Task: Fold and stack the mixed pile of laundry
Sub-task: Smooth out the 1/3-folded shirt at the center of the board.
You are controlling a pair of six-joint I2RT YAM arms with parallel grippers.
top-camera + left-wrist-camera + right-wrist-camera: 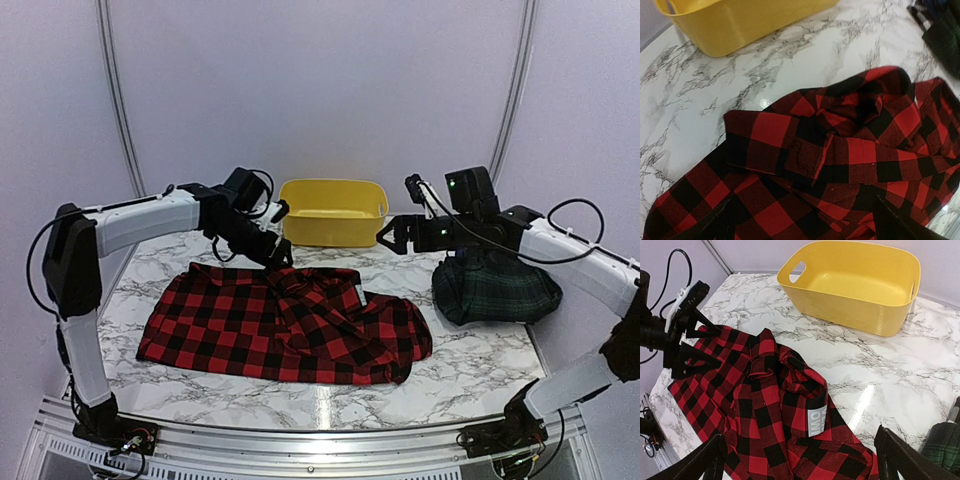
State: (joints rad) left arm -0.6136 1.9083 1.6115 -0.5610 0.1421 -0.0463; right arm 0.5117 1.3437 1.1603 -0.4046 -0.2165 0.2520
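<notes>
Top view, 12 o'clock = far wall.

- Room: pale, plain walls close around the table. A thin curved metal pole (118,100) rises at 10 o'clock and a second at 2 o'clock.
- Surface: white marble table (470,365) with grey veins, glossy, catching glare near the front. A metal rail (320,435) runs along the near edge at 6 o'clock.
- Left gripper (277,254): hovers at about 11 o'clock over the far edge of the checked garment. Jaws are spread wide, with nothing between them.
- Red-and-black checked garment (280,325): spread flat from 9 o'clock to the centre. It is rumpled and bunched along its middle and its right end. The white label (816,420) faces up near the far right corner.
- Yellow tub (333,212): stands at 12 o'clock, upright, just beyond the checked garment and apart from it. The interior looks bare from the right wrist view.
- Right gripper (383,236): at 1 o'clock, pointing toward the tub. Fingers are parted wide and empty, above bare marble.
- Dark green-navy tartan garment (495,285): heaped in a mound at 3 o'clock, under the right arm, well apart from the checked one.
</notes>
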